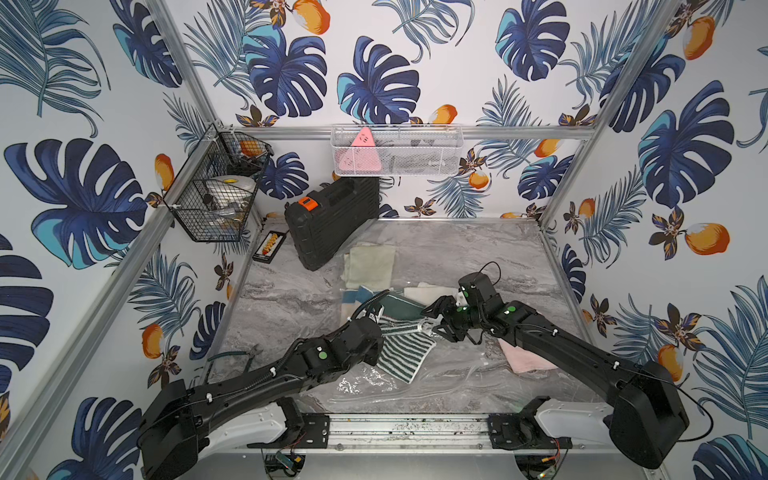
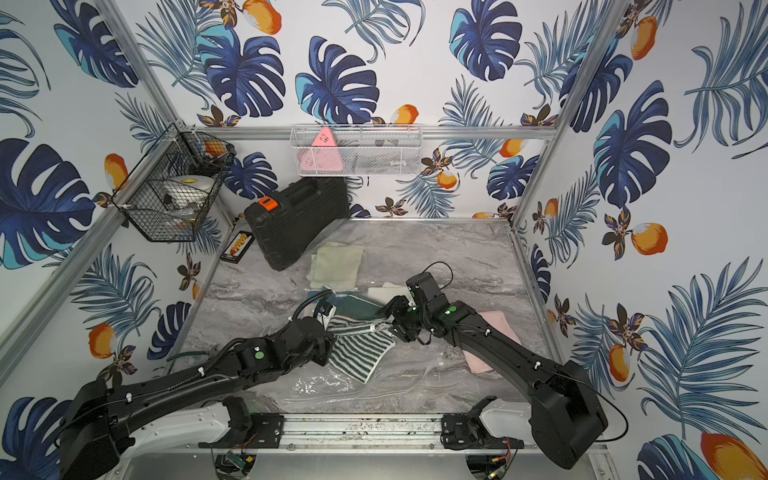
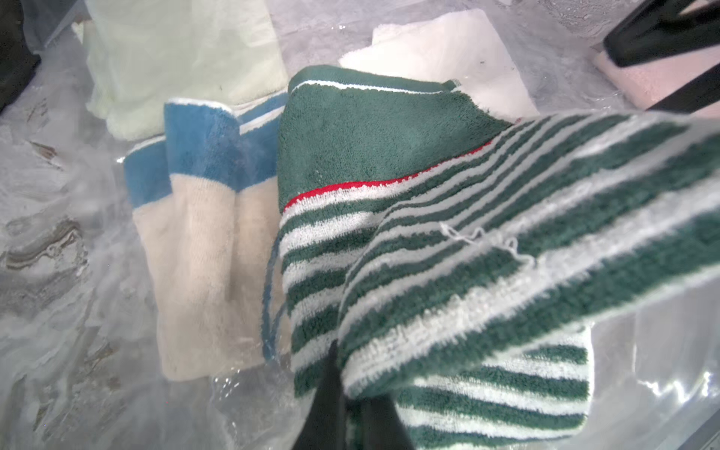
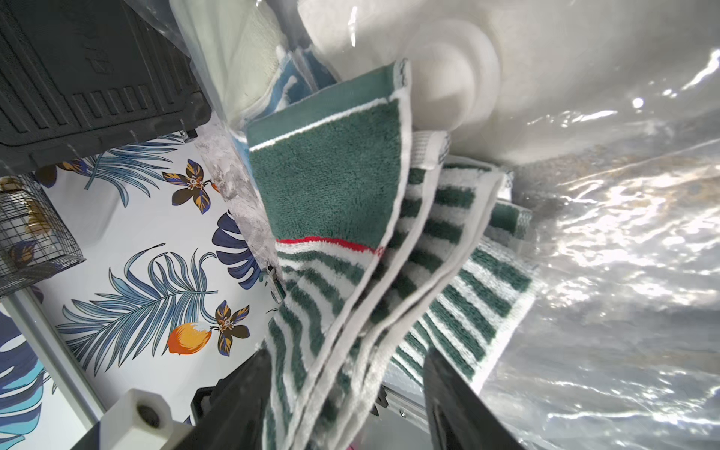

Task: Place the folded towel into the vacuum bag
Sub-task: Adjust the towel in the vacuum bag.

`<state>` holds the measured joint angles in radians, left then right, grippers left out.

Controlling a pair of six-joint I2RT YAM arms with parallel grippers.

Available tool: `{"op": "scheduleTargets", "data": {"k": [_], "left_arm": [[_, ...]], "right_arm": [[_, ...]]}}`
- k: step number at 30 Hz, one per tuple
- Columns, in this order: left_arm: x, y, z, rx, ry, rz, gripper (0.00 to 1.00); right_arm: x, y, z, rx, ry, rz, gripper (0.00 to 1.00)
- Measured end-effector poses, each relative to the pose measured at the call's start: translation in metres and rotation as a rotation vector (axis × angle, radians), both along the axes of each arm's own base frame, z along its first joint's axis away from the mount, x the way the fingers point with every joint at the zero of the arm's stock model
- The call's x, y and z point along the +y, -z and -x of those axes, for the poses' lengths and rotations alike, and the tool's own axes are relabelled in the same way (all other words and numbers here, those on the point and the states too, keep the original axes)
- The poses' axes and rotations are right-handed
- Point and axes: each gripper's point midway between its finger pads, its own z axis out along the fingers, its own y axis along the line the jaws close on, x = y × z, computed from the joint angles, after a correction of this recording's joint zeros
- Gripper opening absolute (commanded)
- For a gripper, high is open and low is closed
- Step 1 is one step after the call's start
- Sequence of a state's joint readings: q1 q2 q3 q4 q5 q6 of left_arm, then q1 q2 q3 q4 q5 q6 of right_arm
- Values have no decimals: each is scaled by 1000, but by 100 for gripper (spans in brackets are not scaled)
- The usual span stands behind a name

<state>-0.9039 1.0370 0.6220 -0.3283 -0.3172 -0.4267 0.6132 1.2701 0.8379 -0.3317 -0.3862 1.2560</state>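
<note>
The folded towel (image 1: 405,353) (image 2: 361,351), green-and-white striped with a solid green end, lies half raised over the vacuum bag (image 1: 457,374) (image 2: 415,376), a clear crinkly sheet spread on the table. My left gripper (image 1: 379,330) (image 3: 350,380) is shut on the towel's (image 3: 487,241) near striped edge. At the opposite edge my right gripper (image 1: 435,324) (image 2: 391,323) (image 4: 346,352) stands open, its fingers wide apart with the towel's (image 4: 331,195) loose layers between them. A round white valve (image 4: 448,82) shows behind the glossy plastic (image 4: 623,241).
A pale green towel (image 1: 372,266), a blue-and-beige towel (image 1: 356,296) and a white towel (image 1: 424,290) lie under the plastic behind the grippers. A pink towel (image 1: 524,358) lies under my right arm. A black case (image 1: 332,220) leans at the back left, below wire baskets (image 1: 216,203).
</note>
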Motion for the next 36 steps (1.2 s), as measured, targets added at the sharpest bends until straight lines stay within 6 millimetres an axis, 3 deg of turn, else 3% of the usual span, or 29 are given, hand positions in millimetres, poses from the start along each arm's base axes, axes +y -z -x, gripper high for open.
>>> {"op": "scheduleTargets", "data": {"k": [4,9,12,15,17,20,24,29,36], "left_arm": [[9,11,7,30,-43,15,0],[19,8,12,34,-101,60,7],[26,4,17,36,-127,91,17],[34,3,21,52,-164,104,23],[41,-4,23,50,-195,110,27],[50,-29,20,13,-242,127,32],[46,-56,10,-15,-259,107,35],[39,-67,3,-31,-248,95,36],[49,-75,7,-46,-258,88,43]], "right_arm": [[4,6,8,27,-10,-12,60],[27,15,22,54,-55,-31,56],[39,32,30,88,-77,-23,50],[49,50,41,126,-103,-4,36],[54,61,48,142,-129,6,33],[55,77,62,174,-159,36,36],[57,90,79,215,-203,54,38],[57,83,80,197,-221,46,46],[61,59,63,123,-210,41,51]]}}
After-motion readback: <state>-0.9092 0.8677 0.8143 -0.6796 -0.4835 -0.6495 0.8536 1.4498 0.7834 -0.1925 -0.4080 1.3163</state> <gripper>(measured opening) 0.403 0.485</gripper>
